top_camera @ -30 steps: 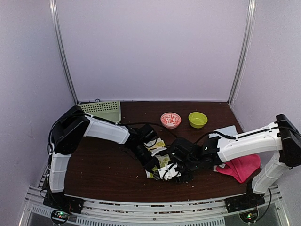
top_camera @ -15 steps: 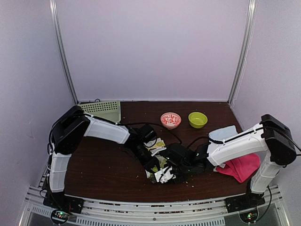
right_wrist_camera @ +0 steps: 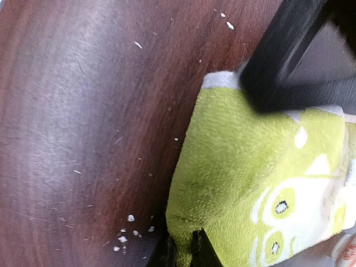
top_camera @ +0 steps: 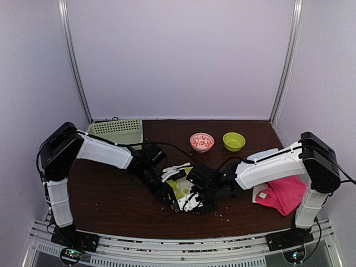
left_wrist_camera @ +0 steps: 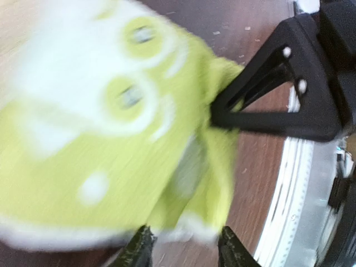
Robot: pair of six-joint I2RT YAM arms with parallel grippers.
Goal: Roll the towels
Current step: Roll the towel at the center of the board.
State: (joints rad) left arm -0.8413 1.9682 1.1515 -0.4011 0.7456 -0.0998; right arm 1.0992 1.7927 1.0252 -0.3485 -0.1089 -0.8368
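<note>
Dark brown wooden bench (top_camera: 111, 203), scuffed, with pale crumbs (right_wrist_camera: 128, 233) scattered near its front edge. Plain lilac walls (top_camera: 178, 55) close it in on three sides, with a metal post (top_camera: 75, 61) in each back corner. A slotted aluminium rail (top_camera: 167, 245) runs along the near edge, under the arm bases. At the back left, a green basket (top_camera: 119, 130) lies against the wall. At the back centre-right, a red-and-white bowl (top_camera: 201, 142) and a green bowl (top_camera: 233, 141) sit side by side, apart. The yellow towel (top_camera: 181, 186) with its pale pattern lies on the bench front and centre, bunched between the two arms. The left hand (left_wrist_camera: 183, 253) is low at one edge of it, fingers spread with a clear gap, the hem just beyond the tips and not gripped. The right hand (right_wrist_camera: 183, 250) is narrow, tips drawn together and nipping the towel's edge at a corner, right down on the wood. The pink towel (top_camera: 286, 194) lies crumpled at the front right, beyond the right arm and well apart from the yellow one.
</note>
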